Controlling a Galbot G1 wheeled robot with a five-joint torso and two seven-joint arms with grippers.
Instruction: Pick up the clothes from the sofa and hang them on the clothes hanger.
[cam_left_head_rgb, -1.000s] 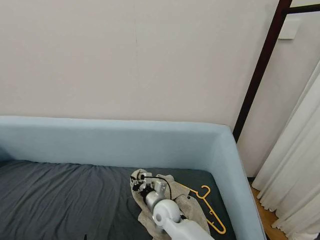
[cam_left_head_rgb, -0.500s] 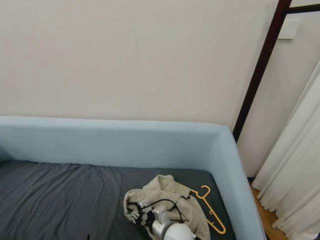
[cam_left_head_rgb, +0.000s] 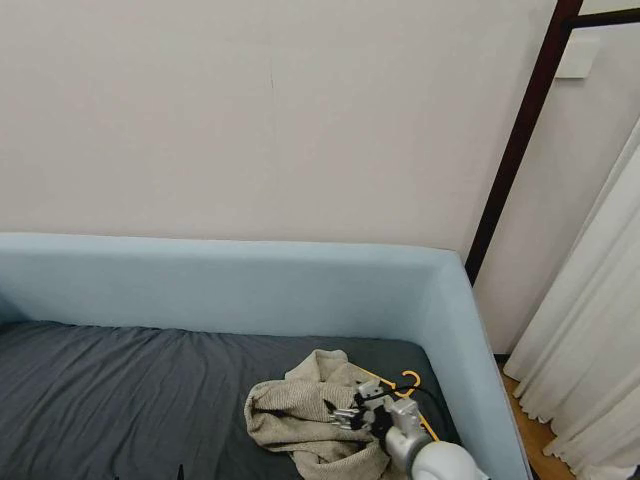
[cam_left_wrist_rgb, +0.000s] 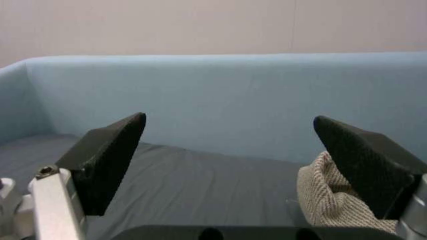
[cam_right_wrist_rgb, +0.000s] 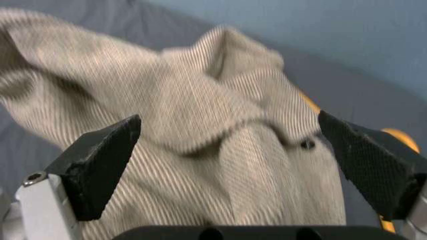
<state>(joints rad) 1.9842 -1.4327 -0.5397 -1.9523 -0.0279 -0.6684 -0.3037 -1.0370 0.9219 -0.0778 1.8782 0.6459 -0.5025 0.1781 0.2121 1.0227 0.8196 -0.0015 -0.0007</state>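
Observe your right hand: it reaches forward, low on the right side, with its fingers spread wide apart. Your left hand points forward, fingers likewise spread wide.

This is a room in a home: a pale-blue upholstered sofa with a dark grey seat stands against a plain off-white wall, white curtains hang by a wooden floor, and a beige knit garment lies crumpled beside a yellow hanger.
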